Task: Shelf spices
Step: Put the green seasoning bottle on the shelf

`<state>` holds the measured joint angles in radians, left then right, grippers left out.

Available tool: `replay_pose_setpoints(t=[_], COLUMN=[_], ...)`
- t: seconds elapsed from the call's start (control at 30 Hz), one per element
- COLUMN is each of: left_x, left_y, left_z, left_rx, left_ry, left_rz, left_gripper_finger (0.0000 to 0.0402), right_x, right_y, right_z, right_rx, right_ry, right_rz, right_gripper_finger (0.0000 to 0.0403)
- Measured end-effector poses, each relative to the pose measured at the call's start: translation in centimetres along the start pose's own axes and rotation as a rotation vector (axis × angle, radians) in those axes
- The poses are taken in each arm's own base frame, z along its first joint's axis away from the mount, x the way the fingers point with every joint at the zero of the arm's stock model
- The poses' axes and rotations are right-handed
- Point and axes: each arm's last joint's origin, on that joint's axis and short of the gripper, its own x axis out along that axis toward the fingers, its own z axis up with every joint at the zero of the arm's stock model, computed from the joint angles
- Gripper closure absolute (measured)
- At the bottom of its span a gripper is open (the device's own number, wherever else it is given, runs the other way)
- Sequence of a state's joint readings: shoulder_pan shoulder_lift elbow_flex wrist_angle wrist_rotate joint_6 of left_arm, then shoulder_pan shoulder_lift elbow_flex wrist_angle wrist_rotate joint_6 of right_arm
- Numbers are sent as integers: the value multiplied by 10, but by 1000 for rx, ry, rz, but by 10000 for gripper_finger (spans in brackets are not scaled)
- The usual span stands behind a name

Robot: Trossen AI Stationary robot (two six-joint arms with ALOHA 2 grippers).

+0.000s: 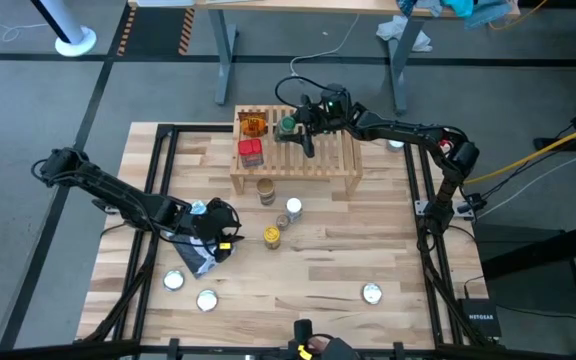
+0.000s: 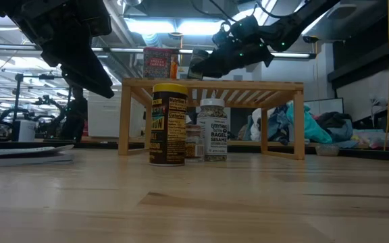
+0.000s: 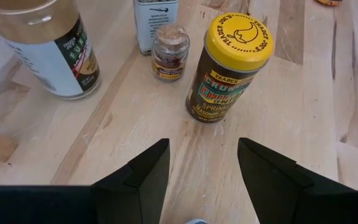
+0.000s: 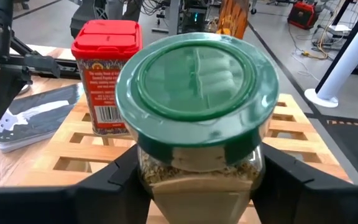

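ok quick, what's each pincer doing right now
Left pincer: open, empty, above the table near the yellow-lid jar.
Right pincer: closed on the green-lid jar, over the shelf.

Light-wood slatted shelf [image 1: 320,165] carrying red tin [image 1: 251,152], orange packet [image 1: 253,126], green-lidded jar [image 1: 288,125], yellow-lidded jar [image 1: 273,235], white-lidded jar [image 1: 294,208], tan-lidded jar [image 1: 266,189] upright on table in front.

Your lighting: bright ceiling strips [image 2: 155,25], glaring in low view; soft shadows; green lid [image 4: 197,93] slightly blurred close up.
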<state>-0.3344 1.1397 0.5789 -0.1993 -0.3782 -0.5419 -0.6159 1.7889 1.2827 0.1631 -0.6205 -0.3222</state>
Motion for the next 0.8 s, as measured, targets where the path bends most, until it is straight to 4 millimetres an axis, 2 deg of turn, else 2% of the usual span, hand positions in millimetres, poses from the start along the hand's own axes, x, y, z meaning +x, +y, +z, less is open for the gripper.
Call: replay_pose_setpoints(t=[0.17, 0.5, 0.8], left_x=[0, 0, 0], left_y=[0, 0, 0], left_z=[0, 0, 0], left_rx=[-8, -4, -1], left_ry=[0, 0, 0], left_rz=[0, 0, 0], left_gripper_finger=[219, 219, 219], right_x=[0, 0, 0], right_y=[0, -1, -1], right_z=[0, 0, 2], right_rx=[0, 1, 21], right_ry=[0, 4, -15], right_rz=[0, -25, -23], right_gripper_finger=[190, 130, 116])
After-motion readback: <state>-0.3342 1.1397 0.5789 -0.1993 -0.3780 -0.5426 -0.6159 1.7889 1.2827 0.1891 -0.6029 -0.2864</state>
